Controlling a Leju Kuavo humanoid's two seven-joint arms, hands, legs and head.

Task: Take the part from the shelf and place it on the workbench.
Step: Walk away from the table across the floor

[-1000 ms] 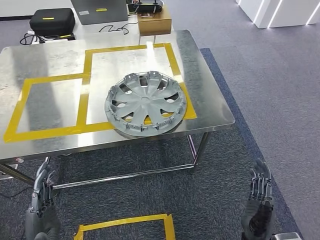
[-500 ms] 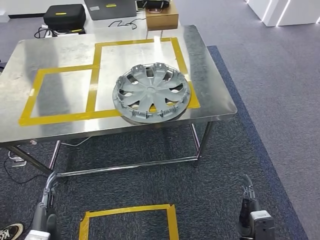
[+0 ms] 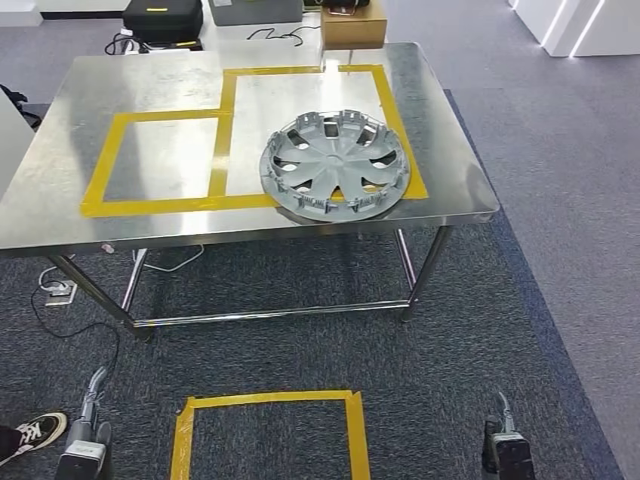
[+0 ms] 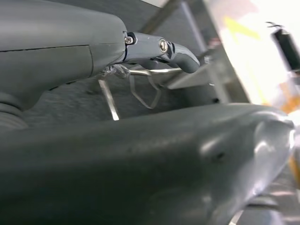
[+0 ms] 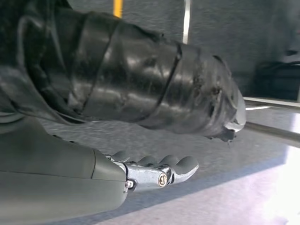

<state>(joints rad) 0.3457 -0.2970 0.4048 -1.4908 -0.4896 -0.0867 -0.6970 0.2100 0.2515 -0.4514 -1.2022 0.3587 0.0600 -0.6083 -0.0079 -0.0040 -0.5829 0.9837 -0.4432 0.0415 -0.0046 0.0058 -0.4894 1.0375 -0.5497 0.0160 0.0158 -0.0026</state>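
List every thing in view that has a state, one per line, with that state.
wheel cover: lying flat on the workbench, over the yellow tape line, held by no hand.
workbench: standing upright, bearing the wheel cover.
left hand: hanging low beside the body, holding nothing, fingers stretched out.
right hand: hanging low, holding nothing, fingers stretched out.
black case: closed, beyond the workbench.
shoe: on the carpet, near the left hand.

The left robot hand is seen close up, its thick grey thumb and a finger curved at its tip held apart with nothing between them; blurred metal legs are seen beyond.
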